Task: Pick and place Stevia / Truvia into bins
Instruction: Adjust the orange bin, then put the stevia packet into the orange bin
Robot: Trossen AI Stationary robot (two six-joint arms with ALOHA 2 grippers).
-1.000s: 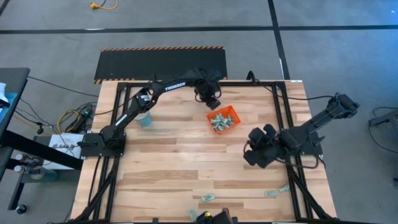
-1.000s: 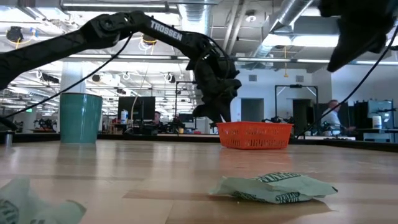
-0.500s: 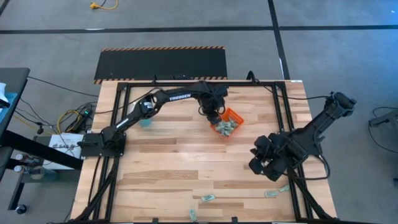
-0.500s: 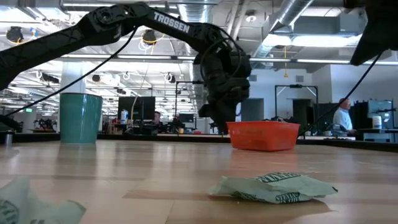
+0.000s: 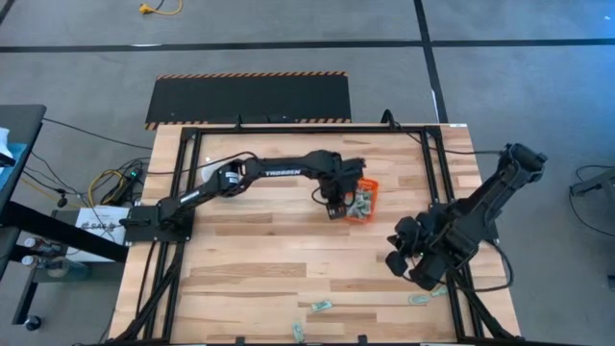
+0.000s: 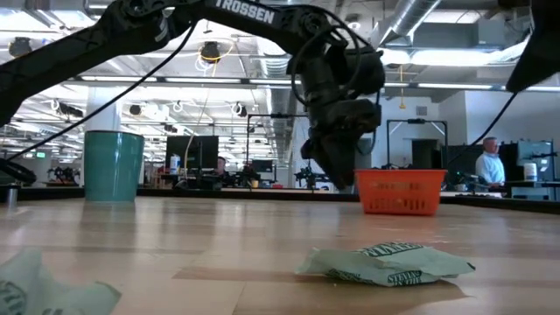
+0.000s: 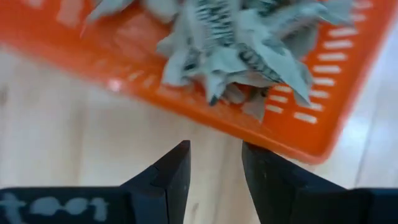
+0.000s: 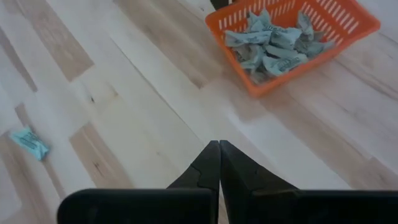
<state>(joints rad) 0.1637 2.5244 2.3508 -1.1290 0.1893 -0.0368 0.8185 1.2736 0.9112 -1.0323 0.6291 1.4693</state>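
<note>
My left gripper [image 7: 214, 171] has its two dark fingers [image 7: 168, 177] parted with bare wood showing in the gap; they grasp nothing. Just ahead of the tips sits the orange tray [image 7: 311, 134], its near wall close to the fingers but not between them, and I cannot tell whether a tip touches it. Inside lies a heap of Stevia packets [image 7: 242, 43], crumpled pale green and white paper piled against that wall.

From above, the left gripper [image 5: 336, 204] is at the tray's [image 5: 373, 185] left edge near the middle of the table [image 5: 250, 259], the left arm stretched across from its base on the left side. In the low view the gripper hangs down just beside the tray [image 6: 401, 194], which stands on the wood.

My right gripper [image 8: 219, 163] is clenched, fingers pressed together with nothing between them. It hovers over bare wood, with the tray [image 8: 354, 25] and its packets [image 8: 273, 43] well ahead and a single loose packet [image 8: 30, 143] lying off to one side. From above, the right gripper [image 5: 408, 264] is near the table's right edge, well apart from the tray.

More loose packets lie along the near edge of the table: two [image 5: 321, 306] by the middle and two [image 5: 419, 299] toward the right. The low view shows one [image 6: 385, 262] close to the camera. A teal cup [image 6: 114, 166] stands on the far left of the wood.
</note>
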